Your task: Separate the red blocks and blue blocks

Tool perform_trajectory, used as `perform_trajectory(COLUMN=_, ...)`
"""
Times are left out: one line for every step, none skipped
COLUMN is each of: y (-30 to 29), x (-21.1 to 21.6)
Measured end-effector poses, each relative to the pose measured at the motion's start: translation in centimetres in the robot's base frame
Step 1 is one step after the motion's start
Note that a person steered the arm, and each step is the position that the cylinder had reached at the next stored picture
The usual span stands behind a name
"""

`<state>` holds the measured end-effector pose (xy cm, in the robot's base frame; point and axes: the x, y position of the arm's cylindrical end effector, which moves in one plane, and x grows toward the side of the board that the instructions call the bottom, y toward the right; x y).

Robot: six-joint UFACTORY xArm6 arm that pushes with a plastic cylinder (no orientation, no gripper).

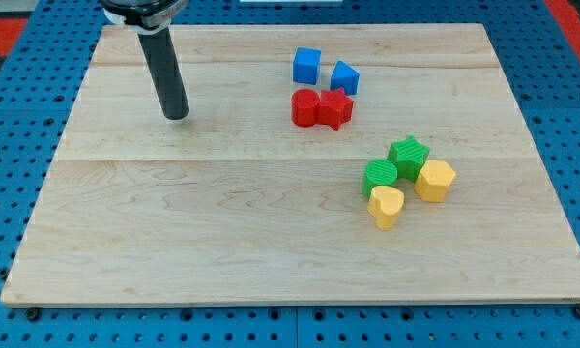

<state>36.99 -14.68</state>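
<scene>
A blue cube [306, 66] and a blue wedge-like block [344, 77] sit side by side near the view's top centre. Just below them, a red round block [304, 108] and a red star block [335, 108] touch each other; the star nearly touches the blue wedge. My tip [177, 115] rests on the board well to the view's left of these blocks, touching none of them.
A cluster sits at the view's right centre: a green star [409, 156], a green round block [380, 178], a yellow hexagonal block [435, 181] and a yellow heart block [386, 206]. The wooden board [174, 242] lies on a blue pegboard.
</scene>
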Motion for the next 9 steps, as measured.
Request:
perform_trajectory(y=0.2, x=0.6)
perform_trajectory(y=0.7, x=0.6)
perform_trajectory(y=0.7, x=0.0)
perform_trajectory(y=0.7, x=0.0)
perform_trajectory(y=0.7, x=0.0)
perform_trajectory(y=0.5, x=0.0)
perform_trajectory(y=1.7, x=-0.2)
perform_trajectory(y=9.0, x=-4.9)
perform_trajectory(y=11.1, x=-5.6)
